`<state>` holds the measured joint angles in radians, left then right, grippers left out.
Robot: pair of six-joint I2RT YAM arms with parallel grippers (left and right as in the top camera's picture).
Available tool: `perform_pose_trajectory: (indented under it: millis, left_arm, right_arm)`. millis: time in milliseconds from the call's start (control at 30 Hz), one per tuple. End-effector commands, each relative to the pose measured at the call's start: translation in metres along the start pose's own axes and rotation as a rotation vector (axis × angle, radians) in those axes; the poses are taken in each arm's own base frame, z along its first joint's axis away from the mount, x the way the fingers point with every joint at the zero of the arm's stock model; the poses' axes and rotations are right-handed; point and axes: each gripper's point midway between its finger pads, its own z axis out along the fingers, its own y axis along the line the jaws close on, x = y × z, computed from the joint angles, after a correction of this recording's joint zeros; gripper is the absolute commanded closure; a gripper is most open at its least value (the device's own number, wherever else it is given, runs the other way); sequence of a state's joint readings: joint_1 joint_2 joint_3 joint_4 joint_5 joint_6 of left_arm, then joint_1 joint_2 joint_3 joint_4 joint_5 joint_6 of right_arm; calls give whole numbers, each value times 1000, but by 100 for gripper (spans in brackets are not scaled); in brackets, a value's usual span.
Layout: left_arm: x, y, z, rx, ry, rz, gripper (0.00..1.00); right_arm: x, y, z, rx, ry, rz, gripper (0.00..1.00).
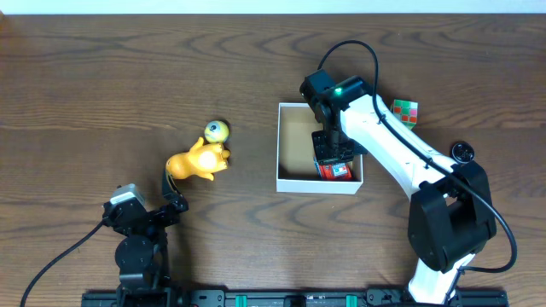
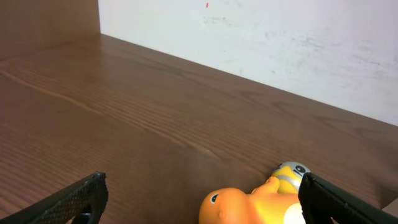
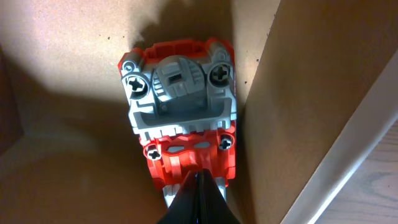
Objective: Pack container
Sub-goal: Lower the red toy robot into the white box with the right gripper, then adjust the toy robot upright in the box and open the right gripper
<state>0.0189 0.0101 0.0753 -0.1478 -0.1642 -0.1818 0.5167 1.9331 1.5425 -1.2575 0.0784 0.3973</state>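
The container [image 1: 317, 185] is a small square box with white walls and a brown inside, at centre right. A red and grey toy [image 1: 334, 170] lies inside it by the right wall [image 3: 298, 81]. My right gripper [image 1: 331, 149] reaches down into the box. In the right wrist view its fingers [image 3: 200, 177] are pressed together, tips at the red toy's [image 3: 180, 106] near edge. An orange toy animal [image 1: 198, 161] lies on the table left of the box. My left gripper [image 1: 175, 192] is open just in front of it. In the left wrist view [image 2: 203, 182] the orange toy [image 2: 249, 205] lies by the right finger.
A small yellow and grey one-eyed toy [image 1: 217, 131] touches the orange toy's far side and shows in the left wrist view [image 2: 291, 175]. A colourful cube [image 1: 405, 112] lies right of the box. A black round object [image 1: 462, 153] sits near the right arm's elbow.
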Motion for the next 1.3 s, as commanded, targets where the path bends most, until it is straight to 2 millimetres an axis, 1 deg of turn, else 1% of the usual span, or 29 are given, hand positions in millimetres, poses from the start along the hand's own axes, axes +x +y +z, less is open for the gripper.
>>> perform_pose_trajectory:
  millis: [0,100,367,467,600,733,933,1133,1267]
  left_arm:
    - [13,5,3,-18,25,23,2]
    - [13,5,3,-18,25,23,2]
    - [13,5,3,-18,25,23,2]
    - [13,5,3,-18,25,23,2]
    - [13,5,3,-18,25,23,2]
    - [13,5,3,-18,25,22,2]
    - [13,5,3,-18,25,23,2]
    - [13,5,3,-18,25,23,2]
    - [13,5,3,-18,25,23,2]
  right_arm:
    - [1,3,3,-3,3,-24,99]
    - [-2,5,3,-13,-11,-23,99]
    - [-10,28,1,-129,-35,-40,98]
    - [-10,28,1,-131,-35,-51,99]
    - [-10,29,1,-138,-40,-108,99]
    - [-6,33,0,-162,-23,-152,99]
    - [5,27,1,-142,21,-180,99]
    - [10,24,1,-131,40,-239,99]
    - [14,16,2,-94,57,-256,99]
